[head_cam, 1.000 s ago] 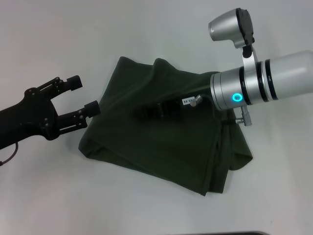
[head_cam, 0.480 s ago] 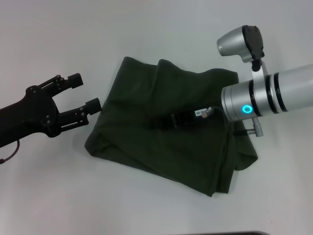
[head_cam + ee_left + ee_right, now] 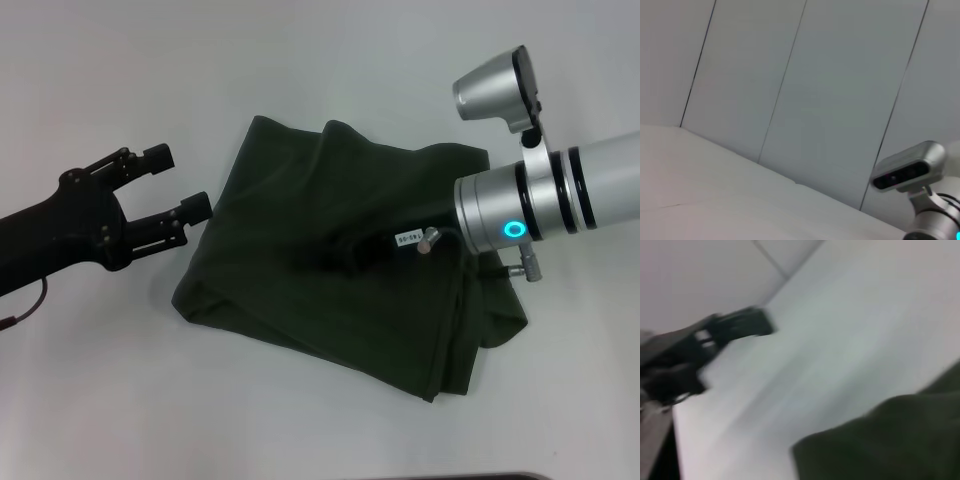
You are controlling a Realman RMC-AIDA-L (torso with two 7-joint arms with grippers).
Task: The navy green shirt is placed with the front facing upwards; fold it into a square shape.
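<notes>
Shirt (image 3: 330, 290) lies folded and rumpled; left gripper (image 3: 180, 183) gapes beside its edge, right gripper (image 3: 345, 250) over its middle.

Probably lab: bare white table (image 3: 300, 60)

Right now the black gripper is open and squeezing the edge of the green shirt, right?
Not quite. The head view shows the left gripper open beside the shirt, its fingers spread and gripping nothing. The rest is right: it is black and open.

Bare counter (image 3: 300, 60) lies open on every side of the navy green shirt (image 3: 300, 300). The right arm (image 3: 560, 200) overhangs its right half; the left end effector (image 3: 178, 182), jaws spread, crowds its left edge.
</notes>
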